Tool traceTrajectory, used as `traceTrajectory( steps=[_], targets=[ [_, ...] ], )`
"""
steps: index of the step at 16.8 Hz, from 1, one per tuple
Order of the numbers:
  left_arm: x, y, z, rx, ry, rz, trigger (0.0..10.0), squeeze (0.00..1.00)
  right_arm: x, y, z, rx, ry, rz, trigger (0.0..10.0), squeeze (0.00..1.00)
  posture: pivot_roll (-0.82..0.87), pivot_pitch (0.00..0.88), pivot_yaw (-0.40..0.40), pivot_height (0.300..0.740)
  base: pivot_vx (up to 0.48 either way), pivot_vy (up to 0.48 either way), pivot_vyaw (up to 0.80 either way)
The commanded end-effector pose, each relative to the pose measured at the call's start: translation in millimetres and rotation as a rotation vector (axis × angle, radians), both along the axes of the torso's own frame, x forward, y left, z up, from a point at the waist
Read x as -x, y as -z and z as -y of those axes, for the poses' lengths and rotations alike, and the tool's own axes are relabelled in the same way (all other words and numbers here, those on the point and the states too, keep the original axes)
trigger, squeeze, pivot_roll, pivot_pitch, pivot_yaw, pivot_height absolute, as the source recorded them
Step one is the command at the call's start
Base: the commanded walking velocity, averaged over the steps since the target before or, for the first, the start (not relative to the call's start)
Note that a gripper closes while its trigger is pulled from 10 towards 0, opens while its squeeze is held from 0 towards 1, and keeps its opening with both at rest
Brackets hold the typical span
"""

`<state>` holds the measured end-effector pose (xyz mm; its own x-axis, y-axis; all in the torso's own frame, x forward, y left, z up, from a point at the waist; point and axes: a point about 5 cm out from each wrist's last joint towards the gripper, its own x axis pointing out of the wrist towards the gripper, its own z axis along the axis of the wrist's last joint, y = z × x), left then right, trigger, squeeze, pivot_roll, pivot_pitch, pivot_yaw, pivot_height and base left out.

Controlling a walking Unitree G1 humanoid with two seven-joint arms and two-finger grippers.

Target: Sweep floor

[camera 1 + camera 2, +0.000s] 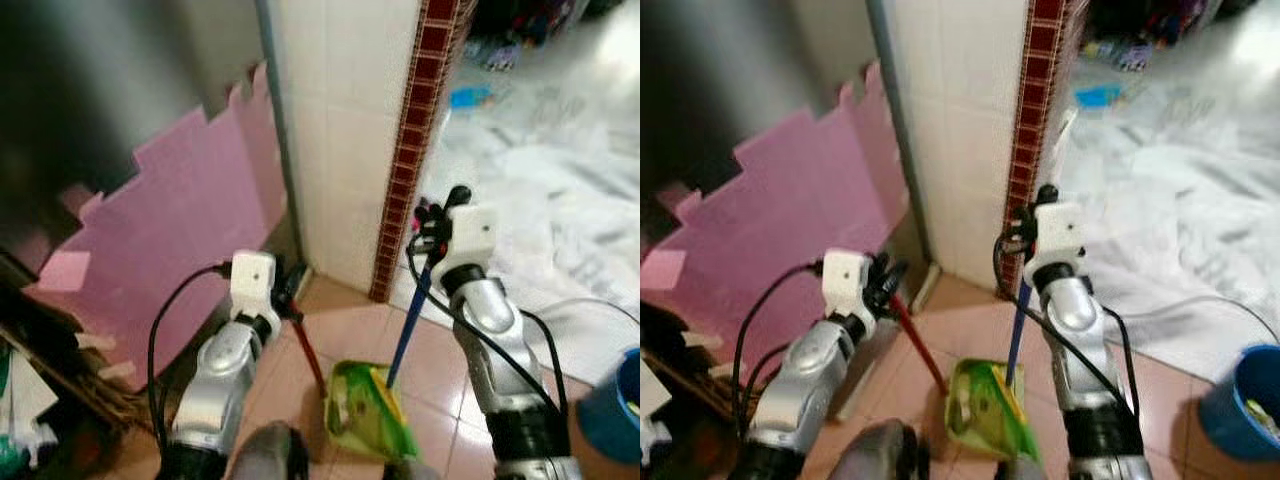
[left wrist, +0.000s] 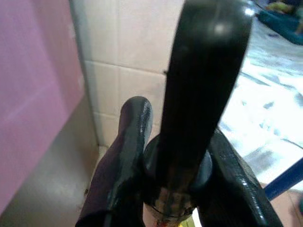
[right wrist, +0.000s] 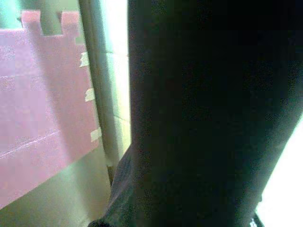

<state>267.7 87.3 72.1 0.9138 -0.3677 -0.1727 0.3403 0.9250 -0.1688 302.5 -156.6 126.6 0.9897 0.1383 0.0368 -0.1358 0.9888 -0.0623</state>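
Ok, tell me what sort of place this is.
Probably a lived-in home, at a tiled wall corner on a tile floor: a pink sheet is taped to a grey metal surface, and the next room has a white marble floor.

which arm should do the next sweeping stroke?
Right, probably. The right gripper holds the blue broom handle; the left gripper holds the red handle of the green dustpan.

You're looking at a green dustpan (image 1: 368, 410) sitting low on the tan tiled floor (image 1: 440, 350), tilted, with a red handle (image 1: 308, 350) slanting up to the left. Right beside it a blue broom stick (image 1: 408, 330) is leaning up toward the right, its lower end meeting the pan.
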Motion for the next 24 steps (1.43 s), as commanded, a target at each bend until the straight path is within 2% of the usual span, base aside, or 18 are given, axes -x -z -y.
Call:
traceTrajectory(
  steps=[1, 6, 11, 24],
  targets=[
    [-2.3, -7.1, 5.4, 0.028, 0.019, 0.019, 10.0, 0.00, -1.1, 2.7, 1.3, 0.013, 0.008, -0.017, 10.0, 0.00, -0.04, 0.000, 0.059, 0.740, -0.345, 0.000, 0.00],
    [-2.1, -6.9, 4.7, 0.025, 0.018, 0.018, 10.0, 0.00, -3.0, 3.2, 1.6, 0.017, 0.012, -0.020, 10.0, 0.00, -0.04, 0.000, 0.060, 0.740, -0.346, 0.000, 0.00],
    [-2.6, -8.1, 4.5, 0.028, 0.018, 0.021, 10.0, 0.00, -3.4, 3.4, 1.3, 0.006, 0.013, -0.017, 10.0, 0.00, -0.04, 0.000, 0.061, 0.740, -0.337, 0.000, -0.54],
    [-8.0, -14.9, 2.6, 0.044, -0.006, 0.037, 10.0, 0.00, -3.1, 5.0, 4.2, 0.015, 0.027, -0.018, 10.0, 0.00, -0.04, 0.000, 0.067, 0.740, 0.000, 0.000, 0.00]
  ],
)
